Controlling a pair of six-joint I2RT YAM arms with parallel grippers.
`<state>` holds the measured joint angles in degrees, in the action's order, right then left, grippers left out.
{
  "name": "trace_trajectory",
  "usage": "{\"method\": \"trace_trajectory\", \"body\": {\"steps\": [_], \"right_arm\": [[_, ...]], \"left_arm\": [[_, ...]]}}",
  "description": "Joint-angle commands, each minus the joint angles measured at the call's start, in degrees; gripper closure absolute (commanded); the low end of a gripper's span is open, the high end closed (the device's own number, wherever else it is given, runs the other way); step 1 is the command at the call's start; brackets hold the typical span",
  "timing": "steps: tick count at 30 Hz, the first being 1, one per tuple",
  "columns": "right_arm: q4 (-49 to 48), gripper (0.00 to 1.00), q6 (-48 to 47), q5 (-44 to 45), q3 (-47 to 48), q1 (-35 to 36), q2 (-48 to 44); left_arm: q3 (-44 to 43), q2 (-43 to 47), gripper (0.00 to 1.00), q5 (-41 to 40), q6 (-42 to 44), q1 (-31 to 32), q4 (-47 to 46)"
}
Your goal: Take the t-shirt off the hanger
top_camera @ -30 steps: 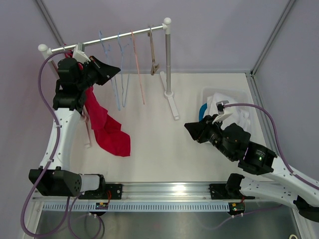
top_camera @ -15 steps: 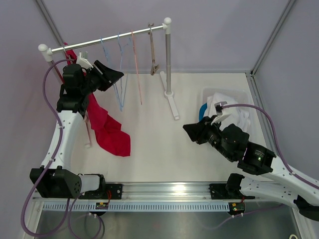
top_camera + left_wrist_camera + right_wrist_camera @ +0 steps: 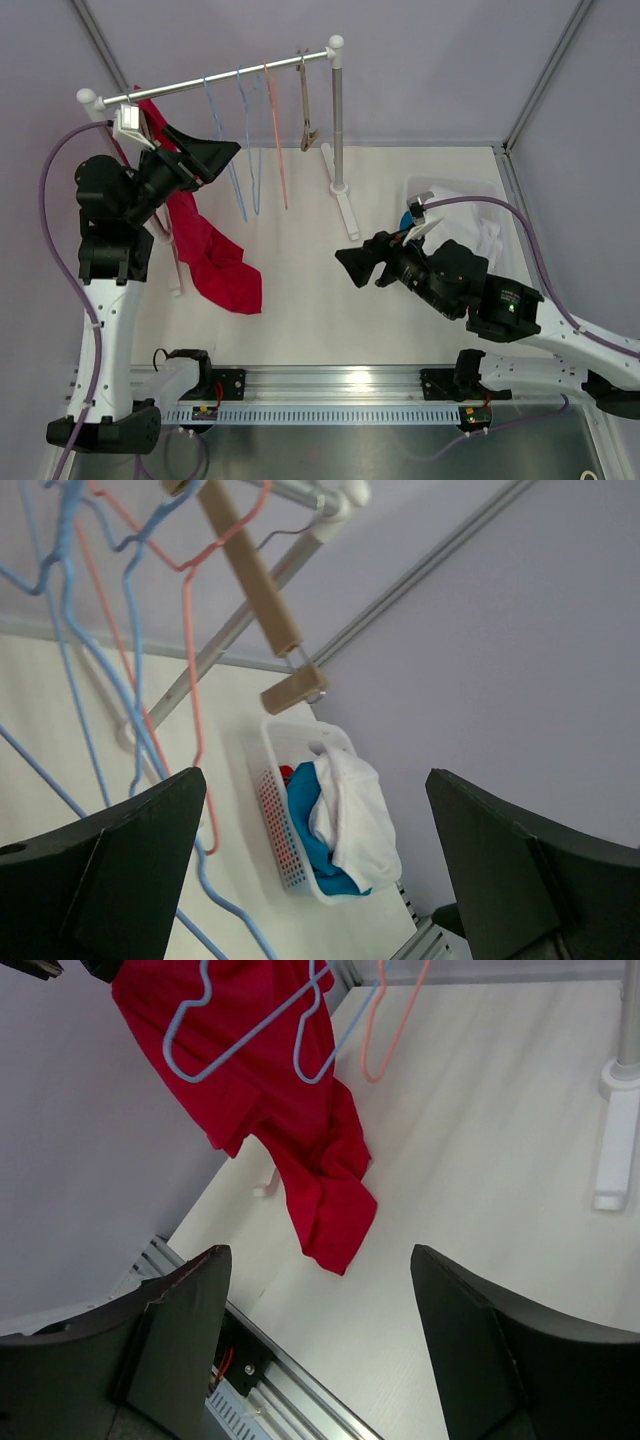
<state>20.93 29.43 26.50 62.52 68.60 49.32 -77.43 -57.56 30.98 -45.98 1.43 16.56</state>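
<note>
Crumpled red cotton t-shirt [image 3: 212,252] hangs off silver metal rail [image 3: 215,82] just beside left gripper [image 3: 218,152], fingers spread, empty; right gripper [image 3: 350,265], fingers apart, faces it, probably to grab.

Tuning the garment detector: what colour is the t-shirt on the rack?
The t-shirt is red; right wrist view shows it best.

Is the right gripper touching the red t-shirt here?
Apart. The top external view shows bare table between the right gripper and the red t-shirt.

White basket [image 3: 278,830] with white, blue clothes [image 3: 350,810]; wooden hanger [image 3: 250,565] on rail [image 3: 222,76].
</note>
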Motion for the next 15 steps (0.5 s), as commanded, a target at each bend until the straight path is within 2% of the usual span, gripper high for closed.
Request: {"method": "trace_trajectory", "body": {"steps": [1, 4, 8, 12, 15], "right_arm": [[-3.7, 0.18, -4.99, 2.5, 6.36, 1.8, 3.32], [-5.02, 0.18, -7.54, 1.89, 11.02, 2.59, 8.23], [-8.26, 0.2, -11.57, -1.17, 17.45, 3.73, 17.09], [-9.76, 0.24, -14.74, -4.43, 25.35, 4.53, 25.72], [-10.73, 0.26, -18.17, -5.93, 32.56, 5.14, 33.02]], "left_arm": [[-3.95, 4.81, 0.01, 6.54, -0.17, -0.29, -2.85], [-3.7, 11.75, 0.01, 6.37, 0.27, -0.29, -2.93], [-2.99, 22.04, 0.01, 2.25, 0.27, -0.2, -2.93], [-8.34, 23.9, 0.01, 6.01, -1.3, 1.47, -1.7], [-12.9, 24.16, 0.01, 7.95, 1.13, 2.78, -0.22]]}}
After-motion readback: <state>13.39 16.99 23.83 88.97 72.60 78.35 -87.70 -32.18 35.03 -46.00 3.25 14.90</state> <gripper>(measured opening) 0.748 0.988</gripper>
